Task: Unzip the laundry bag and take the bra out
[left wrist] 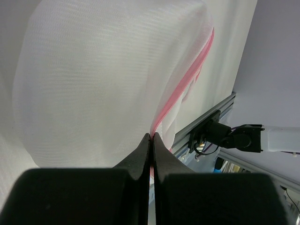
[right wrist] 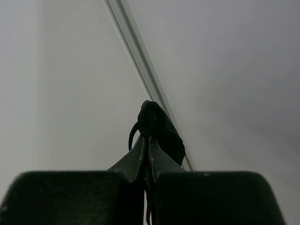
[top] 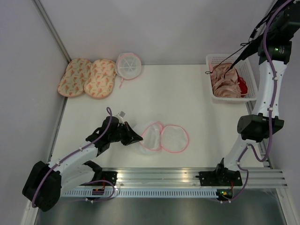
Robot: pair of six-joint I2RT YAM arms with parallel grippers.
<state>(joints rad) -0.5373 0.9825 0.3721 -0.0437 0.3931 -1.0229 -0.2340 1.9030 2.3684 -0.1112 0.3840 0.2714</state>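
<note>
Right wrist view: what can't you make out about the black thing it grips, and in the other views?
Right wrist view: right gripper shut on the bra; only a bunched tip shows, fingers hide the rest.
Top view: the bra is partly cut off by the picture's edge, its thin straps hanging above the basket.
Left wrist view: laundry bag mesh, up close, hides whatever lies behind it.

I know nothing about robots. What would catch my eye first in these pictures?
The raised right hand, at the far right, pinches a black bra by a white basket of pink garments. Mid-table, the laundry bag lies opened in two pink-rimmed halves, and the left hand pinches its edge.
</note>
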